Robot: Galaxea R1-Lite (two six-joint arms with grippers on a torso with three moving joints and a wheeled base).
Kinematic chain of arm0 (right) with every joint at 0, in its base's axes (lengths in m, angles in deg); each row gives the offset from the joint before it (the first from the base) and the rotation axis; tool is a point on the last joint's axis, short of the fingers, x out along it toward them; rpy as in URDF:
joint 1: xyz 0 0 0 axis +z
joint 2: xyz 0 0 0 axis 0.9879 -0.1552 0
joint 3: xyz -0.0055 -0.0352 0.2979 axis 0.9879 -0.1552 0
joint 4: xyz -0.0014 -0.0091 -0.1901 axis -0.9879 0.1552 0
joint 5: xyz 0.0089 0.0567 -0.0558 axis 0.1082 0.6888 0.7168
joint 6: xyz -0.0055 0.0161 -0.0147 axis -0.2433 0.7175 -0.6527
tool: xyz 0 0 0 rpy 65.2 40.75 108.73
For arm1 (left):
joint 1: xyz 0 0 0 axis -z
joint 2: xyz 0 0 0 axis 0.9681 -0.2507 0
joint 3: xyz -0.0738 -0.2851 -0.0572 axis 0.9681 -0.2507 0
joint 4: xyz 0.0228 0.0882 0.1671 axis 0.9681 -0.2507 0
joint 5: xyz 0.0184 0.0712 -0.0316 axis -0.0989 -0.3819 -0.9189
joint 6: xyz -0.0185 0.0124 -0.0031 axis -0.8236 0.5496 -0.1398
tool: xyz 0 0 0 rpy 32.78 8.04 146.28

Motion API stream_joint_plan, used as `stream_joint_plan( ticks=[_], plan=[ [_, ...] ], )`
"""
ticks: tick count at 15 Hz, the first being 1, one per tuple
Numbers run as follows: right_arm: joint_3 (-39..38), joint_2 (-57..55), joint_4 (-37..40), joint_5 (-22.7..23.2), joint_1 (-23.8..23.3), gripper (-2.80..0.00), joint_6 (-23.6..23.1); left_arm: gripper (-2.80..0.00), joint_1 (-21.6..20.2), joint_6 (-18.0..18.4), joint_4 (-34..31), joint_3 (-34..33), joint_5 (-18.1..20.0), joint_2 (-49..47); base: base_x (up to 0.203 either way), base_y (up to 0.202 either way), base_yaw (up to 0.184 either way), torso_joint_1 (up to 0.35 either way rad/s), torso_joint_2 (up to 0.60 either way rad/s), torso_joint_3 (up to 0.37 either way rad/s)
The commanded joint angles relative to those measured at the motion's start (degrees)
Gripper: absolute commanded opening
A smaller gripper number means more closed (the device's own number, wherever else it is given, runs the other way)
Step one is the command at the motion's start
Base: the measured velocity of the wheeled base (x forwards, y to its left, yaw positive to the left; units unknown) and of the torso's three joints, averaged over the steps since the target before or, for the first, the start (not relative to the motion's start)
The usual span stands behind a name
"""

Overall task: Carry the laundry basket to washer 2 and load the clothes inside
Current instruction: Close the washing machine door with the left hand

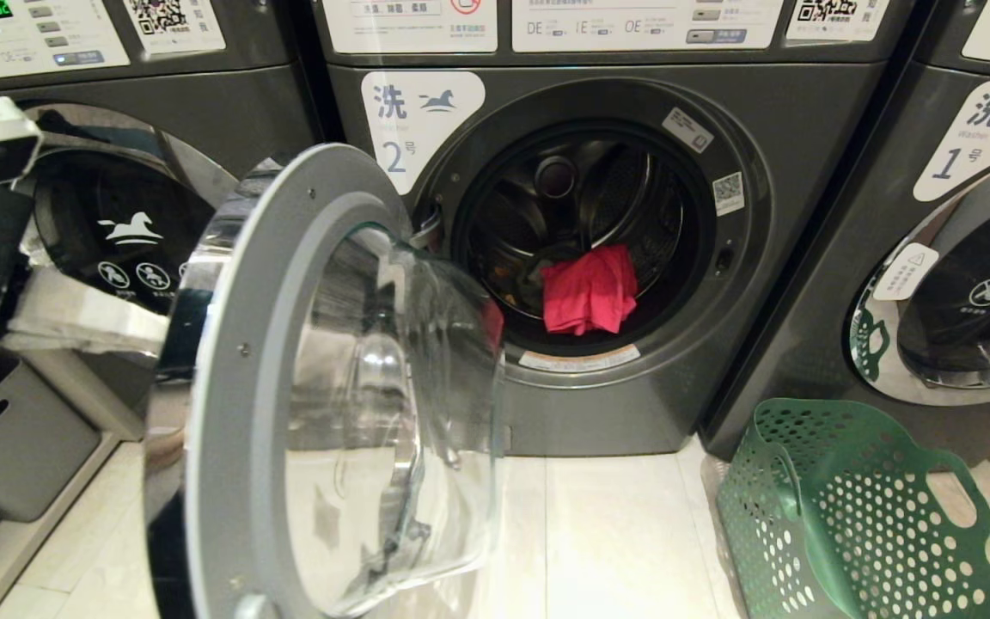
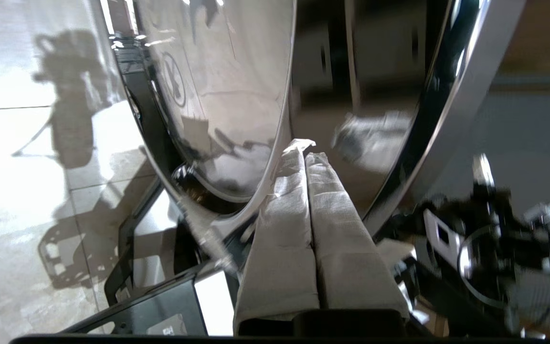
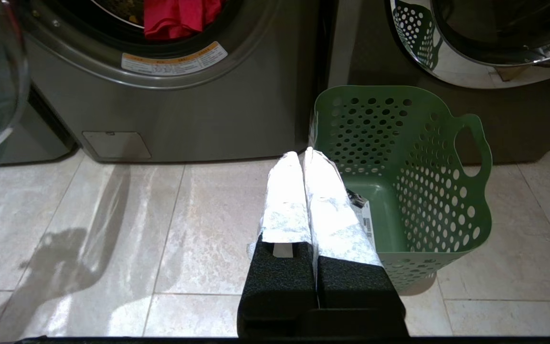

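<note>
From my head, I see washer 2 (image 1: 598,258) with its door (image 1: 323,387) swung wide open. Inside the drum lies the pink-red cloth (image 1: 589,291), draped over the front lip. It looks soft, floppy and light, so I think a pinch on any bunched fold would lift it. Something dark and something yellowish sit behind it, but I cannot tell what they are. The laundry basket (image 1: 856,516) stands on the floor (image 1: 615,533), in front of washer 1 (image 1: 950,258). It looks like stiff, light plastic, and I think its cut-out handles are the best place to hold.

From my left wrist, my left gripper (image 2: 306,155) has its jaws pressed together with nothing between them. The tips are very close to the shiny rim of the open door; I cannot tell if they touch.

From my right wrist, my right gripper (image 3: 299,155) also has its jaws pressed together and empty. The basket is just beyond the jaws and a bit to one side. It looks empty but for a small label on its floor.
</note>
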Motion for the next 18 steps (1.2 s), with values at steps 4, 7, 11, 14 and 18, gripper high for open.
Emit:
stream_joint_plan(
  ticks=[4, 7, 11, 14, 18],
  plan=[
    [0.00, -0.07, 0.06, -0.07, 0.00, -2.80, -0.49, -2.80, 17.19, -0.39, 14.74, -7.21, -2.07, -3.43, 0.000, 0.000, 0.000, 0.000, 0.00, 0.000],
    [0.00, -0.07, 0.06, -0.01, 0.00, -2.80, -1.83, -2.80, 20.92, -0.28, 36.23, -8.13, -15.45, -9.68, 0.000, 0.000, 0.000, 0.000, 0.00, 0.000],
    [4.65, -1.44, 1.18, 3.45, 0.00, -2.80, -2.53, -2.80, 20.10, -0.49, 48.77, -9.69, -41.97, -9.66, 0.000, 0.000, 0.000, 0.000, 0.00, 0.000],
    [13.40, -14.35, 4.22, 10.31, -0.03, -2.80, 0.67, -2.80, 19.30, -0.49, 49.41, -13.90, -44.81, -3.34, 0.000, 0.000, 0.000, 0.000, 0.00, 0.000],
    [22.28, -42.53, 3.85, 19.14, 0.07, -2.80, 1.78, -2.80, 19.42, -0.13, 47.93, -15.50, -45.32, 4.96, 0.000, 0.000, 0.000, 0.000, 0.00, 0.000]
  ],
)
